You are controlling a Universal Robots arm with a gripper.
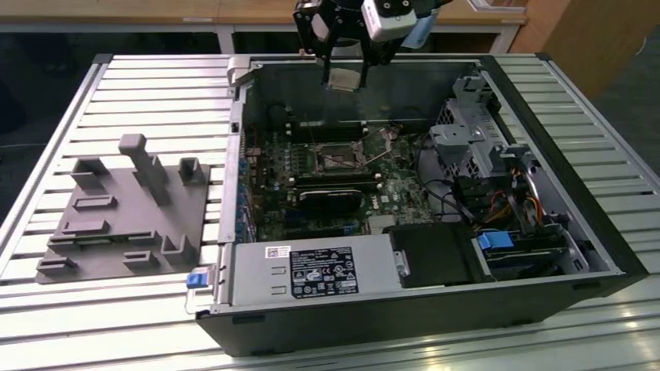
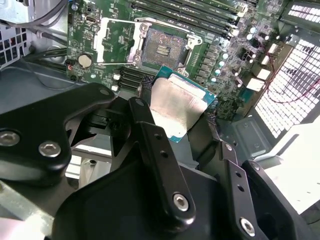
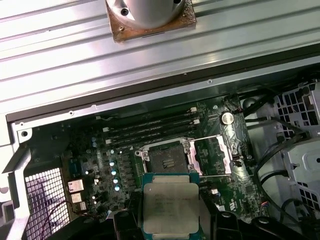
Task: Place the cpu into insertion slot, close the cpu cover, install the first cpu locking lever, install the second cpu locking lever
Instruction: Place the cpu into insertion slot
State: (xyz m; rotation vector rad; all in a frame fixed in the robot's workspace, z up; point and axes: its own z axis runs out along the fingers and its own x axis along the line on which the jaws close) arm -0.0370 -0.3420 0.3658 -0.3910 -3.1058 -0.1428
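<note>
My gripper (image 1: 345, 77) hangs above the inside of the open computer case, shut on the cpu (image 1: 345, 78), a small square chip with a silvery face. In both wrist views the cpu (image 2: 177, 107) (image 3: 170, 207) sits clamped between the two black fingers (image 2: 150, 135). The insertion slot (image 1: 335, 158) (image 2: 162, 50) (image 3: 167, 160) lies bare on the green board below, apart from the chip. The cpu cover (image 2: 112, 42) (image 3: 212, 157) is swung open beside the socket.
A silver-grey power supply (image 1: 309, 272) fills the case's near side. A dark block (image 1: 330, 193) sits just in front of the socket, and memory slots (image 3: 150, 127) lie behind it. Drive cage and cables (image 1: 480, 147) crowd the exterior view's right. A grey fixture (image 1: 129, 209) stands on the slatted table (image 1: 134, 85).
</note>
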